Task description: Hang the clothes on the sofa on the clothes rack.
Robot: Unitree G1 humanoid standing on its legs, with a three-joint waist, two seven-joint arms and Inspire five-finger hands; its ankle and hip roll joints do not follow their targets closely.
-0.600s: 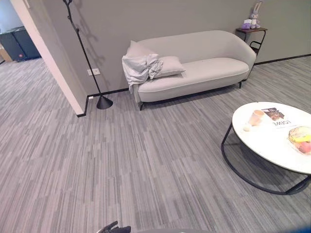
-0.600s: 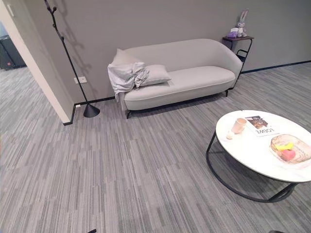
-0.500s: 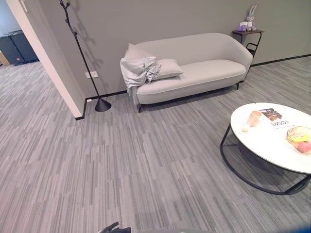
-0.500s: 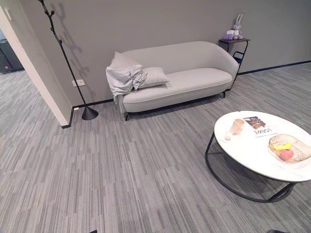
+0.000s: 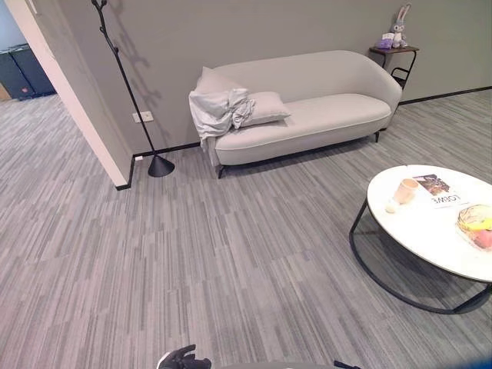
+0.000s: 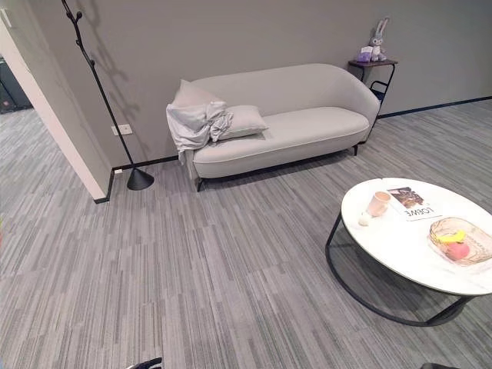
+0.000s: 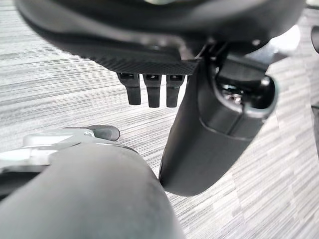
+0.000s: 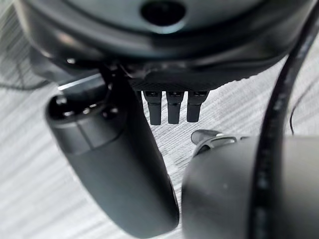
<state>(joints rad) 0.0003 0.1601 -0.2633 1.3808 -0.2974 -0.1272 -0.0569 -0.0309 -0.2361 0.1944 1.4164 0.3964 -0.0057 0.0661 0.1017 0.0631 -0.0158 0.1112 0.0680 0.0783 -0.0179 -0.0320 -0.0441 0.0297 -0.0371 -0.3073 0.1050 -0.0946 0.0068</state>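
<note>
1. The sofa (image 5: pixel 307 108) stands against the grey wall, and I place everything else from it.
2. The clothes (image 5: pixel 217 108) – a pale grey crumpled bundle – hang over the sofa's left arm, touching a cushion (image 5: pixel 263 106) that lies on the seat beside them.
3. The clothes rack (image 5: pixel 127 81), a thin black pole on a cone foot, stands on the carpet just left of the sofa, near the wall corner; nothing hangs on it.
4. A small side table (image 5: pixel 396 58) sits at the sofa's right end with a plush rabbit (image 5: pixel 397 21) on top.
5. A round white table (image 6: pixel 415 234) stands well in front of the sofa to the right. It carries a pink cup (image 6: pixel 378 203), a magazine (image 6: pixel 410 201) and a clear bowl (image 6: pixel 460 240) holding fruit.
6. My left hand (image 7: pixel 199 124) hangs over the carpet, far from the sofa – fingers straight, side by side, holding nothing.
7. My right hand (image 8: pixel 124 164) hangs likewise, fingers straight and empty.
</note>
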